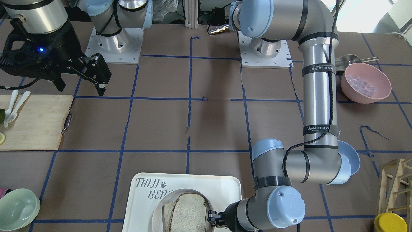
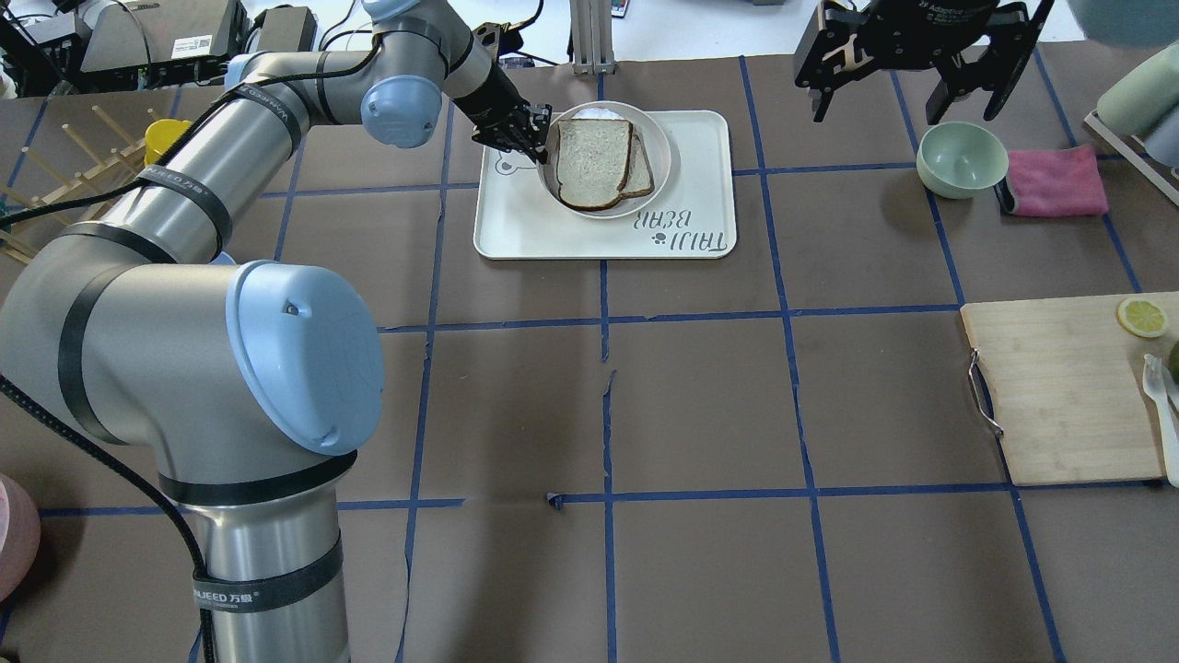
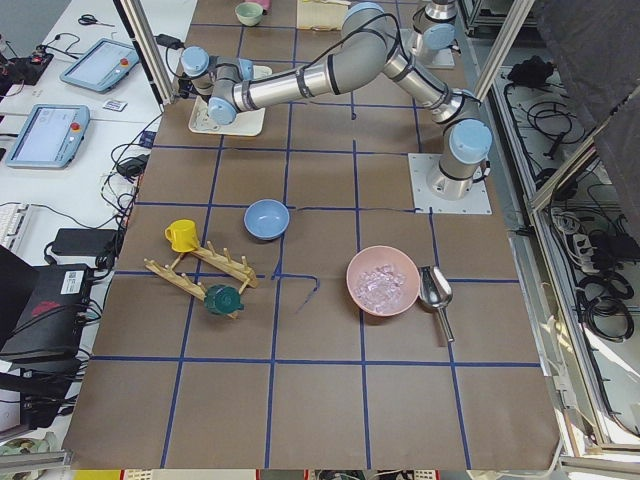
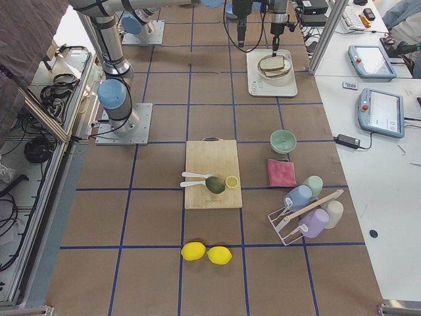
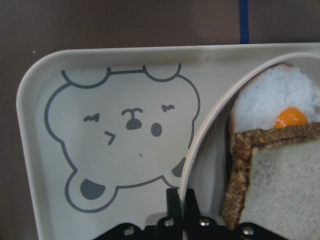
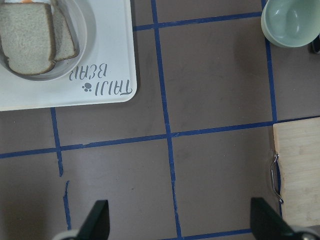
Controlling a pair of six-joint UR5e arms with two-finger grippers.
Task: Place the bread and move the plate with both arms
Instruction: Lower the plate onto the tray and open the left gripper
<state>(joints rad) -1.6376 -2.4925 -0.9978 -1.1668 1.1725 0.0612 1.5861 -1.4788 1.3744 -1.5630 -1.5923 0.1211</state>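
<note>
Work on the bread seems finished; I judge that the step in hand is the letting go of the plate by the left gripper.

Nearest to the robot, at the right edge of the desk, lies a wooden board [image 2: 1059, 387], which has no part in this task. Further out, toward the far right corner, the right gripper [image 6: 180, 220] hangs high above the desk. Its jaws are spread wide and it holds nothing.

At the far edge, about the middle, stands the tray [image 2: 516, 230], and on it the plate [image 2: 659, 138]. The bread [image 2: 594, 161] lies in the plate, on top of a second slice, and in the left wrist view a fried egg [image 5: 292, 117] shows from under it. The left gripper [image 5: 181, 207] is at the plate's left rim. Its two fingers are pressed together with the rim between them, so it still has a grip on the plate.

The next move probably belongs to the left arm. It should open its fingers and back away from the rim without touching the bread. The plate must stay still on the tray as the arm leaves it, otherwise the slices may slide.
</note>
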